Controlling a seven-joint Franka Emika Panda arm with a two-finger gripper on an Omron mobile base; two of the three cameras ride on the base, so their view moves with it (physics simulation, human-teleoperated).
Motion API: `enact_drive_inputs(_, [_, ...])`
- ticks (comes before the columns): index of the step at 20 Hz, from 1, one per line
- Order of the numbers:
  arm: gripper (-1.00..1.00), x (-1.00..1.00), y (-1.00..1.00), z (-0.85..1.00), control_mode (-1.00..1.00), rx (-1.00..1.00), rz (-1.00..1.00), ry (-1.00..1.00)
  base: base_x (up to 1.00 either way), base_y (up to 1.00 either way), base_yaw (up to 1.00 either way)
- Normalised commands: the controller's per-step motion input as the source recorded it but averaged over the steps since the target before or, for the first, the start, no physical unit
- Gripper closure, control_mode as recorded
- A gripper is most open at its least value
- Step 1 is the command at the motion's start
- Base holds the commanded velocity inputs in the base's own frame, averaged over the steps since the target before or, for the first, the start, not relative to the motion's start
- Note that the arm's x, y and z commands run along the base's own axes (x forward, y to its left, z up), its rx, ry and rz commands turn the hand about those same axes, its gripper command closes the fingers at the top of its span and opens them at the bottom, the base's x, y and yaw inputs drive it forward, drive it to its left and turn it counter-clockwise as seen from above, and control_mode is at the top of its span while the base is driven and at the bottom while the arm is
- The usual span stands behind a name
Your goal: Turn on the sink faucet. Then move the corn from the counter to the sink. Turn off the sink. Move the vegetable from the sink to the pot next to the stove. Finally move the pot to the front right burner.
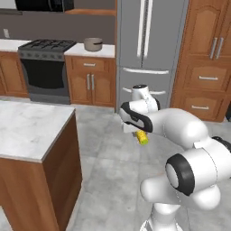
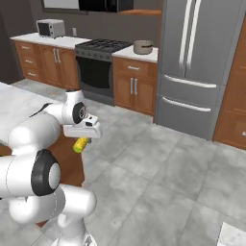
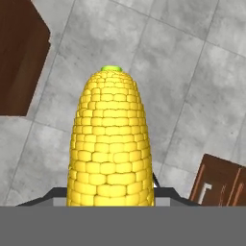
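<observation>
The jaws are clamped on the small yellow corn cob with a greenish end (image 3: 111, 144), carried by the gripper (image 1: 139, 134) above grey floor tiles. Seemingly mid-transfer; next, reach the round beige-grey metal pot (image 1: 93, 44) beside the black gas stove (image 1: 47, 46).

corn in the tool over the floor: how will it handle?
The corn looks stiff, keeping straight while held by one end in the tool. Its round tapered body would probably roll if set down. Bumpy kernels likely help grip; it looks small and light.

corn (image 3: 111, 149): base hidden | tool (image 3: 111, 194): fingertips hidden behind corn
</observation>
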Motion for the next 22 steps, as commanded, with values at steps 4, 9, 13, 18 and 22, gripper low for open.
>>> enact_drive_inputs(4, [1.00,0.00,0.00,0.00,1.00,0.00,0.00,0.00,0.93,0.00,-0.11])
enact_drive_inputs(9, [1.00,0.00,0.00,0.00,1.00,0.00,0.00,0.00,0.98,0.07,-0.03])
enact_drive_inputs(13, [1.00,0.00,0.00,0.00,1.00,0.00,0.00,0.00,1.00,0.14,0.00])
enact_drive_inputs(18, [1.00,0.00,0.00,0.00,1.00,0.00,0.00,0.00,1.00,0.15,0.02])
enact_drive_inputs(22, [1.00,0.00,0.00,0.00,1.00,0.00,0.00,0.00,1.00,0.08,0.04])
